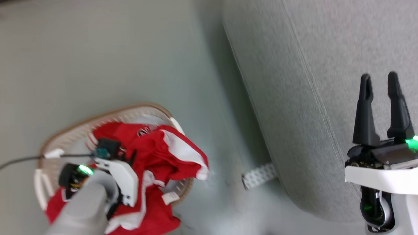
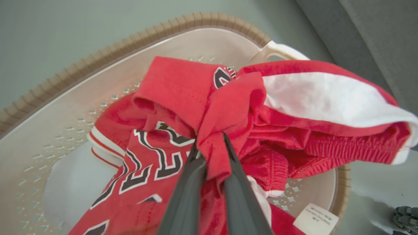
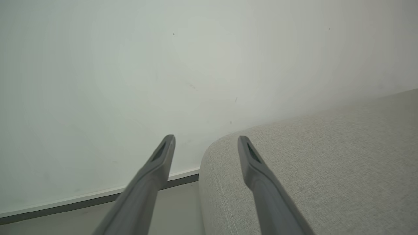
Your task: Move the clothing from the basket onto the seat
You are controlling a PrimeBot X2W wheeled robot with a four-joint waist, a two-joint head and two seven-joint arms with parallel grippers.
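The clothing [image 1: 153,150], a red jersey with white trim, lies bunched in the basket [image 1: 130,112] at the lower left of the head view and spills over its rim. In the left wrist view my left gripper [image 2: 210,140] is shut on a gathered fold of the clothing [image 2: 228,107], whose black lettering shows below, inside the basket [image 2: 81,68]. My right gripper [image 1: 380,80] stands open over the seat [image 1: 310,81], nothing between its fingers. The right wrist view has the right gripper [image 3: 205,140] open above the rounded edge of the seat [image 3: 326,163].
A pale floor [image 1: 98,49] lies between basket and seat. A white perforated strip [image 1: 259,176] lies on the floor at the seat's foot. A thin dark cable [image 1: 19,160] runs in from the left. A pale wall [image 3: 163,65] with a skirting board stands behind the seat.
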